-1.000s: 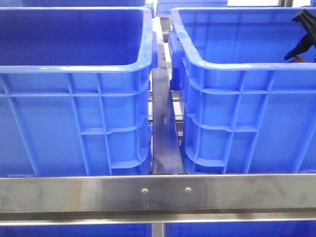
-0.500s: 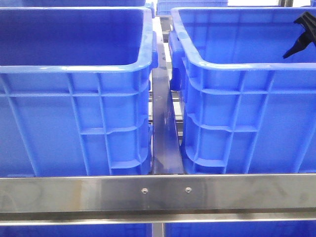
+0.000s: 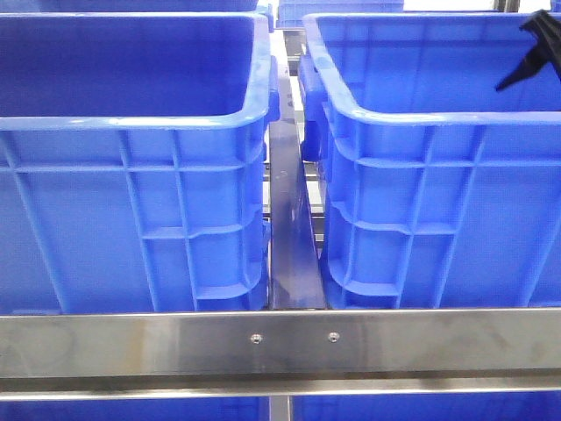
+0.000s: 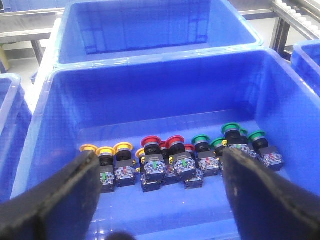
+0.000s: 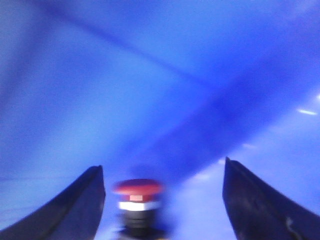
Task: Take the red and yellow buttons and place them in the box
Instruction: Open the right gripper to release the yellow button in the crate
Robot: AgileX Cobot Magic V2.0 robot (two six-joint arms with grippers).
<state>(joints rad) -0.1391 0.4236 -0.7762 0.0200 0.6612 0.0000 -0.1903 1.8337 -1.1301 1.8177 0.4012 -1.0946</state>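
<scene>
In the left wrist view, several yellow buttons (image 4: pixel 107 152), red buttons (image 4: pixel 167 146) and green buttons (image 4: pixel 231 131) lie in a row on the floor of a blue crate (image 4: pixel 150 90). My left gripper (image 4: pixel 160 165) hangs open above them and touches none. In the right wrist view, a blurred red button (image 5: pixel 138 189) stands on the blue floor between the jaws of my right gripper (image 5: pixel 162 167), nearer one finger; the jaws stand wide apart. In the front view, only a black part of the right gripper (image 3: pixel 532 48) shows, inside the right crate (image 3: pixel 421 132). The left gripper is out of the front view.
Two big blue crates stand side by side in the front view, the left crate (image 3: pixel 131 123) showing nothing inside. A steel rail (image 3: pixel 280 346) runs across the front and a steel bar (image 3: pixel 289 228) between the crates. Another blue crate (image 4: pixel 155 25) stands behind the button crate.
In the front view my right gripper has risen and shifted slightly left inside the right crate. A tan patch seen below it a second ago no longer shows.
</scene>
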